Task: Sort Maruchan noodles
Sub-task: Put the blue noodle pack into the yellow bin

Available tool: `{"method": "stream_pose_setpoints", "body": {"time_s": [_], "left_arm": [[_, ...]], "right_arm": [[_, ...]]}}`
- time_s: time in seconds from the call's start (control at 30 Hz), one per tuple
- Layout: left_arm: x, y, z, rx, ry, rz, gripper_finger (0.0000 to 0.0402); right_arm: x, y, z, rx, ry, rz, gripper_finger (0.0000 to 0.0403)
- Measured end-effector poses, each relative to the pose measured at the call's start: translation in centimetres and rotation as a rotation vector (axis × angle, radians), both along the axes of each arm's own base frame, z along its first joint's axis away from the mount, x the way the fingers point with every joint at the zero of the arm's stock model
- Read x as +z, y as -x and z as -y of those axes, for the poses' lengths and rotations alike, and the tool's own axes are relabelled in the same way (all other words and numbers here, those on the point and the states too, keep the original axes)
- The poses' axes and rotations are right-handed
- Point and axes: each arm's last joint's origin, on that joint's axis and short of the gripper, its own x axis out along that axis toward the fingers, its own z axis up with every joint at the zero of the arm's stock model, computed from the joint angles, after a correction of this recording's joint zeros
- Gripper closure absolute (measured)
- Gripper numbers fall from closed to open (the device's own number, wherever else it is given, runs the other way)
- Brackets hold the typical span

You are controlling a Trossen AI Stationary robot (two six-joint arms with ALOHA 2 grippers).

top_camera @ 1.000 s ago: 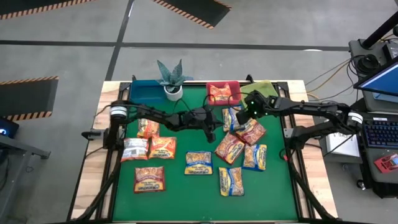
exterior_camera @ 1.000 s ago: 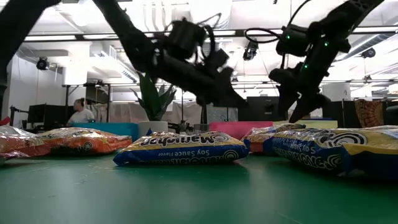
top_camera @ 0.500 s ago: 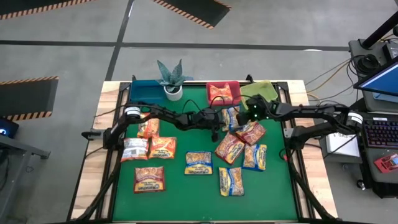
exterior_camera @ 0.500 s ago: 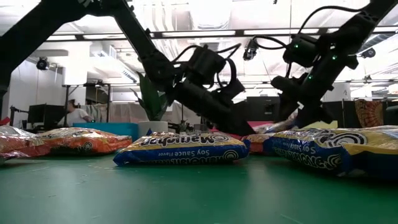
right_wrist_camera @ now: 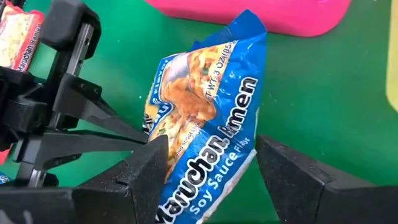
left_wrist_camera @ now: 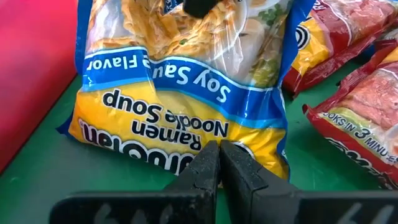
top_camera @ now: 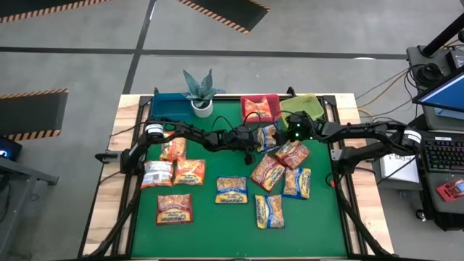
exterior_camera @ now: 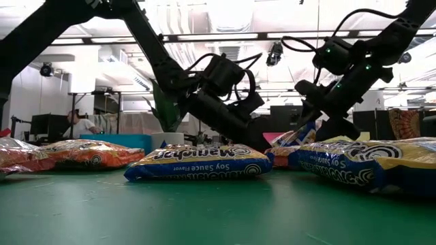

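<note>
Blue-and-yellow noodle packet [top_camera: 269, 138] with a gripper at each end, near the back of the green table [top_camera: 203, 225], just in front of the red bin [top_camera: 261, 108].

Left gripper [left_wrist_camera: 219, 163] pressed shut on the packet's near edge, fingers together with nothing pinched between them. Right gripper [right_wrist_camera: 211, 163] with fingers spread apart, straddling the opposite end of the same packet. Packet tilted up off the mat at one end in the low view [exterior_camera: 294, 138], long axis running roughly front to back. Other packets [top_camera: 269, 172] lying flat nearby, red ones just beside it, orange ones [top_camera: 174, 209] well apart toward the left.
</note>
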Motion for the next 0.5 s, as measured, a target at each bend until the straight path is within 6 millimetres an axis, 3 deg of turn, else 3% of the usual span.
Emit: {"method": "stream_pose_setpoints", "body": {"time_s": [0.33,0.5], "left_arm": [[0.0,0.0,0.0,0.0,0.0,-0.001,0.0402],[0.0,0.0,0.0,-0.001,0.0,-0.001,0.0402]], "right_arm": [[-1.6,-1.7,0.3,0.037,-0.029,0.058,0.0175],[-2.0,-1.8,0.4,0.033,-0.042,0.052,0.0215]]}}
